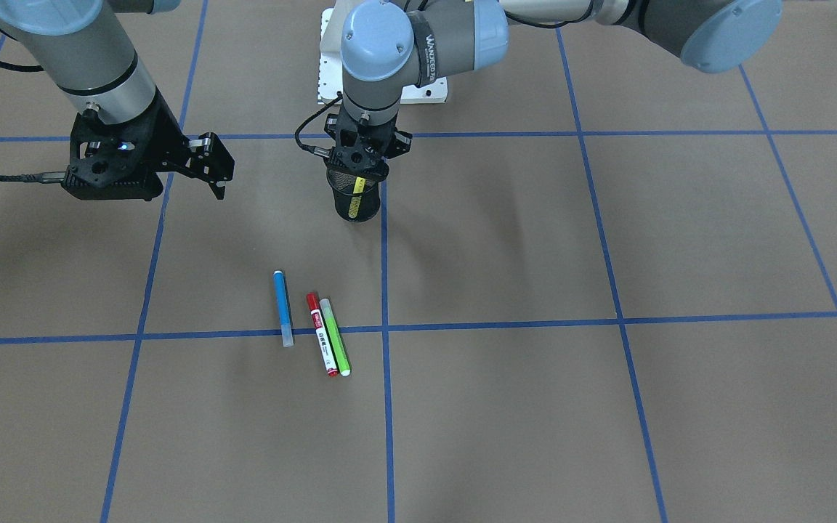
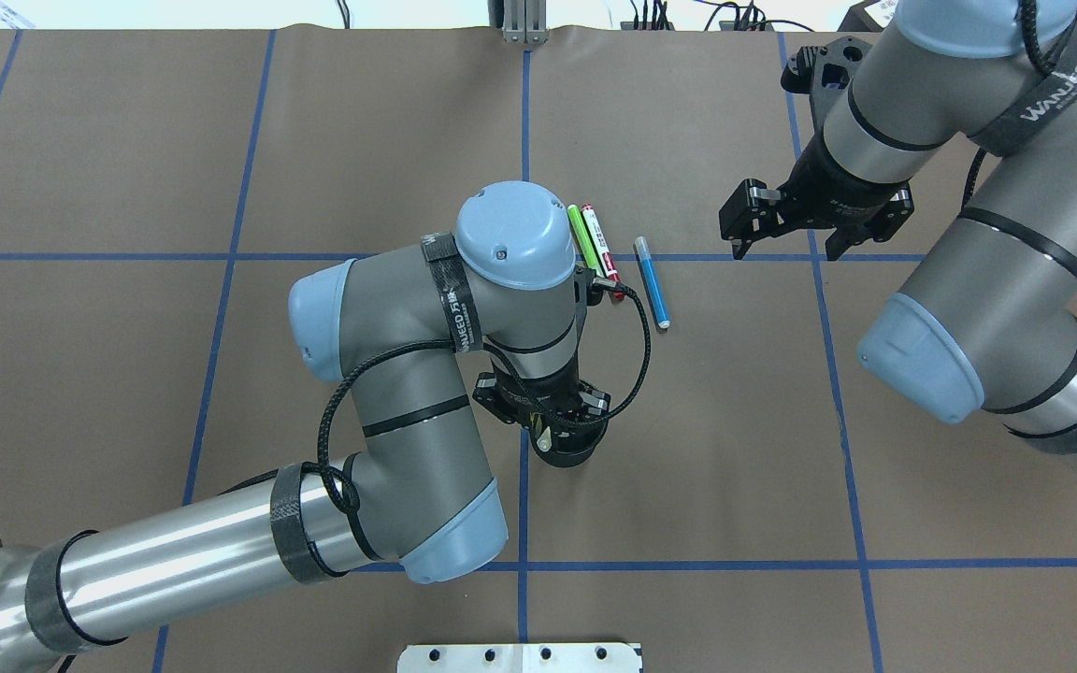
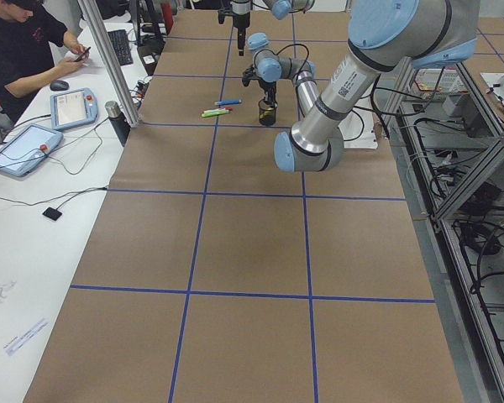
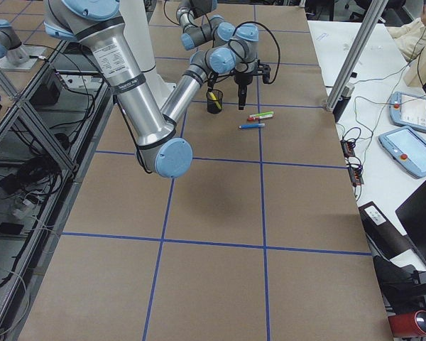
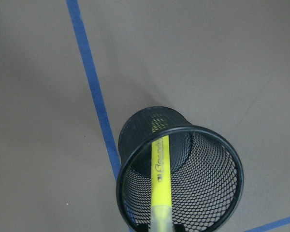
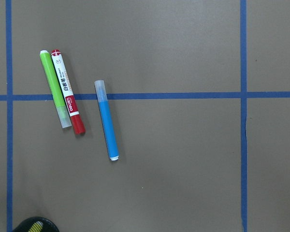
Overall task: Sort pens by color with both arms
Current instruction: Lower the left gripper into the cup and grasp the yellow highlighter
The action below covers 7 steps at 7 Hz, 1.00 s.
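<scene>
The left gripper (image 2: 545,432) hangs at the mouth of the black mesh cup (image 5: 230,159), probably to grasp the yellow pen (image 5: 160,179) leaning inside. I cannot tell whether its jaws grip the pen. The right gripper (image 1: 213,167) hovers spread wide and empty. At its 5 o'clock in the front-facing view lie the blue pen (image 1: 283,309), then the red-capped pen (image 1: 322,334) touching the green pen (image 1: 336,338). An arm strap (image 2: 1062,89) reads WANJEED; the red-capped pen's label has Chinese characters.

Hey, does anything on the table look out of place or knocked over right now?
Nothing stands out. The mesh cup is upright with the yellow pen leaning inside. The blue pen, red pen and green pen lie flat and intact on the table; nothing is spilled.
</scene>
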Tool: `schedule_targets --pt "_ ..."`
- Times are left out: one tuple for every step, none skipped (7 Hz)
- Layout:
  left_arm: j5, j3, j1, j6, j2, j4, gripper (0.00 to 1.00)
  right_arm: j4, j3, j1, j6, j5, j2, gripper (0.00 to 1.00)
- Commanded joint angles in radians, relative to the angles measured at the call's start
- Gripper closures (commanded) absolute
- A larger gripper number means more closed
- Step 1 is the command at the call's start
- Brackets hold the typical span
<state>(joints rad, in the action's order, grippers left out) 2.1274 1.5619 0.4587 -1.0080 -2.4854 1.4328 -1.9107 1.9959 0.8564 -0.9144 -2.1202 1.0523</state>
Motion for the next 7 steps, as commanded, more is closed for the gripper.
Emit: schedule_targets --pt "0.000 0.000 0.000 0.000 0.009 0.000 0.73 0.001 -0.002 0.003 0.000 -0.003 0.000 0.00" --pt "0.000 0.000 0.000 0.000 0.010 0.001 0.73 0.001 -0.002 0.003 0.000 -0.003 0.000 0.00" --pt "0.000 0.001 0.000 0.000 0.010 0.002 0.73 0.001 -0.002 0.003 0.000 -0.003 0.000 0.00" --pt "0.002 0.009 0.000 0.000 0.007 0.000 0.73 0.001 -0.002 0.004 0.002 -0.004 0.000 0.00" --pt "0.002 0.012 0.000 -0.001 0.003 0.000 0.74 -0.001 -0.002 0.004 0.002 -0.004 0.000 0.00" --pt "0.003 0.018 0.000 -0.001 0.002 0.000 0.75 -0.001 -0.002 0.004 0.000 -0.007 0.000 0.00" --pt "0.003 0.033 0.002 -0.001 0.002 -0.009 0.77 -0.001 -0.002 0.004 0.000 -0.007 0.000 0.00"
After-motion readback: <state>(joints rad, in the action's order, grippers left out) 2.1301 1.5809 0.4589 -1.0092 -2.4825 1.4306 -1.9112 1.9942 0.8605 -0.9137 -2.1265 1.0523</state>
